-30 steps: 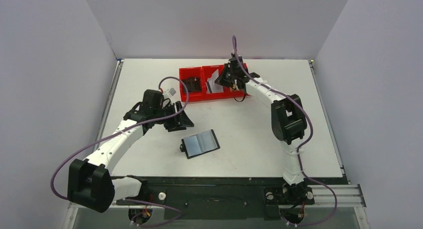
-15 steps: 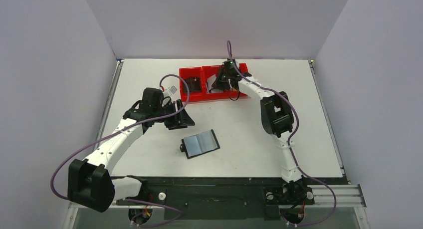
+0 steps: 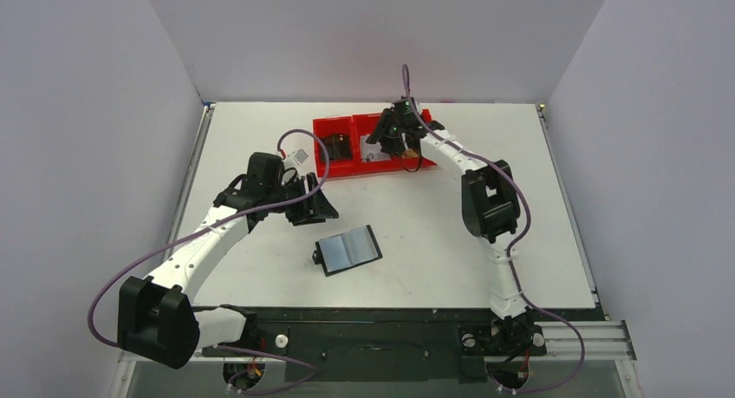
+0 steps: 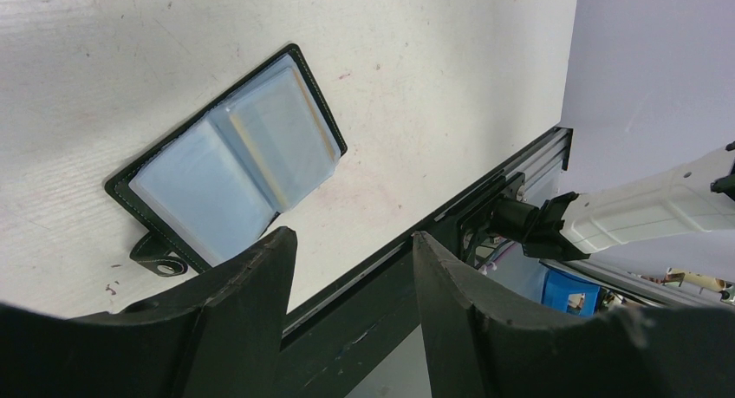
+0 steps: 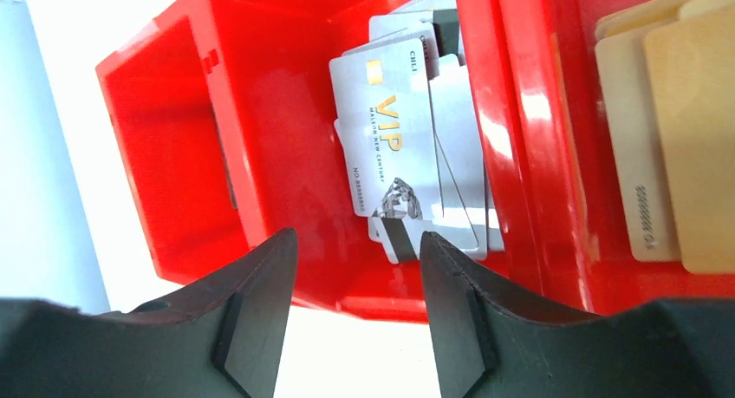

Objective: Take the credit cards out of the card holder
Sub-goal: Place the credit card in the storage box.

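The card holder [image 3: 347,250] lies open and flat on the table, its black edge framing two bluish clear sleeves [image 4: 234,164]. My left gripper [image 3: 316,209] hovers open a little to its upper left, with nothing between the fingers [image 4: 351,238]. Silver-white credit cards [image 5: 407,146] marked VIP lie stacked in the middle compartment of the red bin [image 5: 511,155], and gold cards [image 5: 676,138] lie in the right compartment. My right gripper [image 5: 355,238] hangs open over the bin's near wall, holding nothing. In the top view it [image 3: 387,138] sits above the middle compartment.
The red bin [image 3: 322,125] with three compartments stands at the back centre of the table, and something dark [image 3: 336,145] lies in its left compartment. The black rail [image 4: 451,216] at the table's near edge runs just below the card holder.
My right gripper has gone from shut to open over the bin's middle compartment, and its wrist has shifted slightly. The left arm and the card holder have not moved.
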Robot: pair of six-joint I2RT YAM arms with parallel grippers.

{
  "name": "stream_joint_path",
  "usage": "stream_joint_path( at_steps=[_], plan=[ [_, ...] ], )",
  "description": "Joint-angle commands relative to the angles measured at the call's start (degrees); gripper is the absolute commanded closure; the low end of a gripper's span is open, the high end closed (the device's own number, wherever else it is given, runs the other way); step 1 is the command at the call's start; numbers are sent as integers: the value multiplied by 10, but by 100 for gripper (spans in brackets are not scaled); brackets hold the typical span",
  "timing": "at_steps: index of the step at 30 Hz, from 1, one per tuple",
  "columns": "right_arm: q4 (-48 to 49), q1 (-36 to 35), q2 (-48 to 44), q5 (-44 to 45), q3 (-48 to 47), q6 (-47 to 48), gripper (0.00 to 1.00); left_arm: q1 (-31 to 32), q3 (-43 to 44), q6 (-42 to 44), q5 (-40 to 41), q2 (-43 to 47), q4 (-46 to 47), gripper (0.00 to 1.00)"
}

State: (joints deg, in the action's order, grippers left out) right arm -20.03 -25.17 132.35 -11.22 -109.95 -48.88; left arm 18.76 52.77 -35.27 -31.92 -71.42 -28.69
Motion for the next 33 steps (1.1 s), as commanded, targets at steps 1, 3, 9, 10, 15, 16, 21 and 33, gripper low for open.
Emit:
stream_joint_path(
  at_steps=[1,3,9,10,15,16,21,33],
  plan=[
    [5,3,-95,15,22,-12,49,0,26,12,0,-1,5,50],
    [4,1,-115,16,39,-12,48,0,23,9,3,-2,7,50],
    [-2,-12,-200,29,126,-3,46,0,14,-3,22,1,10,50],
    [-3,-16,-226,32,155,0,46,0,12,-5,27,1,11,50],
    [-20,-59,-313,75,266,43,42,2,-6,-24,36,1,26,50],
    [-20,-65,-335,77,280,48,41,3,-8,-28,38,1,29,50],
    [-14,-103,-393,95,376,46,40,15,-28,-38,55,0,42,50],
    [12,-137,-516,152,539,17,40,106,-26,-89,201,-77,91,48]
  ],
)
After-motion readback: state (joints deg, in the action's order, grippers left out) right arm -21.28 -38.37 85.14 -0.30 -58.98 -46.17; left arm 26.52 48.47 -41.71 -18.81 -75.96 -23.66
